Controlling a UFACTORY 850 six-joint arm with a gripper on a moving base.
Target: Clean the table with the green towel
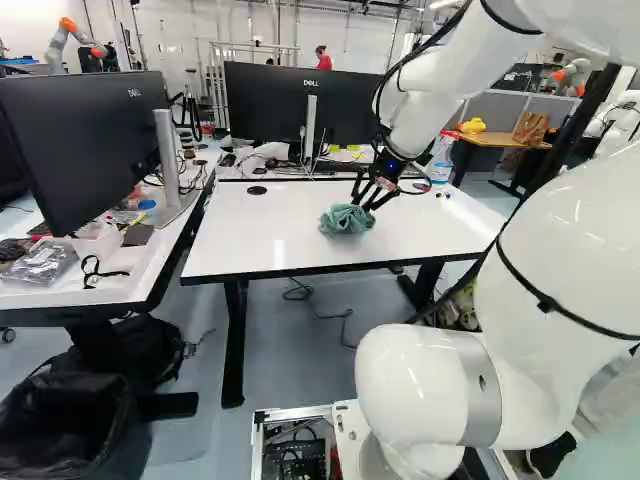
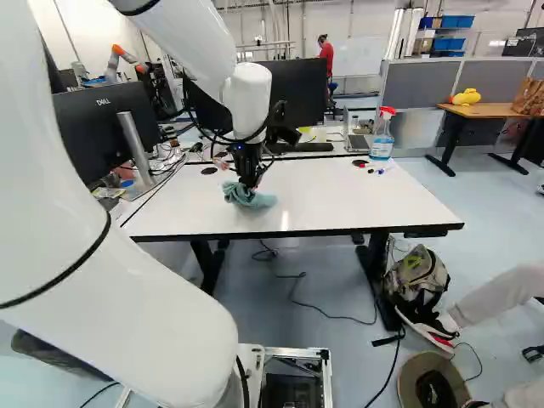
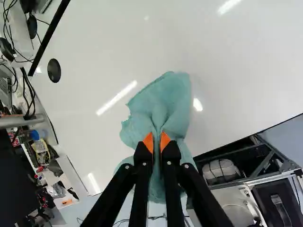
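My gripper is over the white table in the left base view, low at its middle. The green towel hangs bunched over the tabletop beneath it. In the wrist view the gripper is shut on the towel, a fold of cloth pinched between the orange pads. The towel spreads ahead of the fingers and partly under them. The right base view shows the same towel held over the table, left of its middle.
Monitors stand beyond the table's far edge. A spray bottle and small items are at its far right corner. Left is a desk with a monitor. A backpack and a person's foot are on the right. Another robot stands behind.
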